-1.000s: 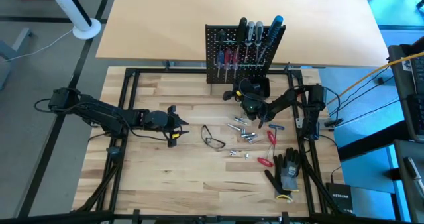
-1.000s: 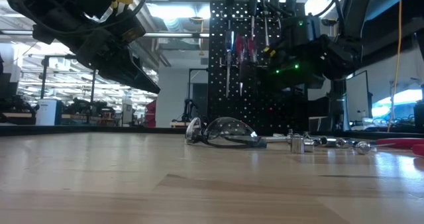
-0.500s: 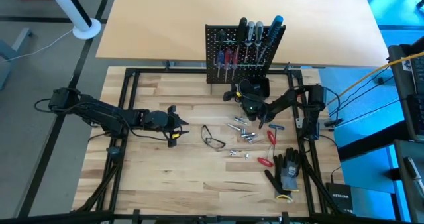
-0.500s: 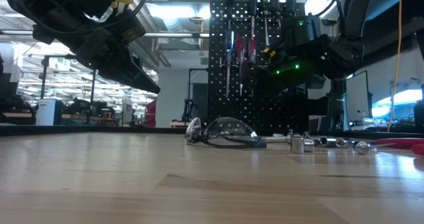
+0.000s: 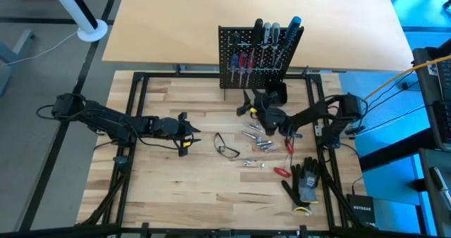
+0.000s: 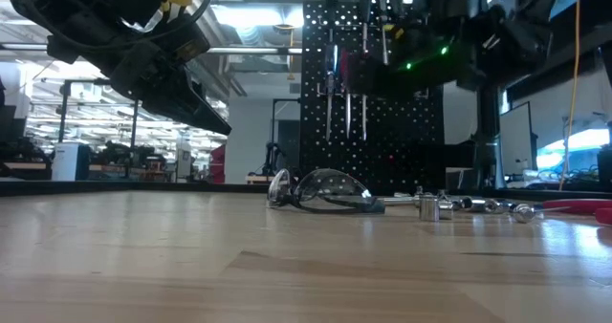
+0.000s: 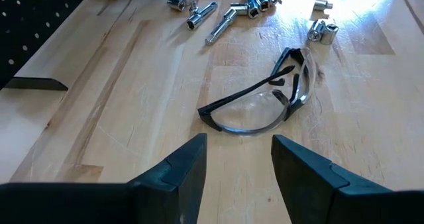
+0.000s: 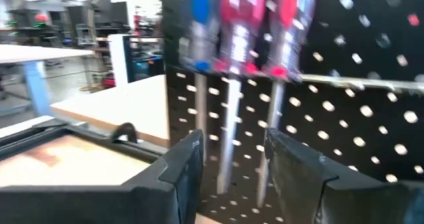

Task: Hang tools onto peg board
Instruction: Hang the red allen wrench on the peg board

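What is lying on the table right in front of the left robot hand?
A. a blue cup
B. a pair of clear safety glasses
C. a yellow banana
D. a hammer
B: the left wrist view shows the safety glasses lying on the wooden table just past the left gripper, whose fingers stand open and hold nothing.

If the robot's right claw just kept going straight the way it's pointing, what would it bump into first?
Most likely the black perforated peg board, or the metal shafts of the red- and blue-handled screwdrivers hanging on it; the open right gripper faces them directly, though depth is hard to judge.
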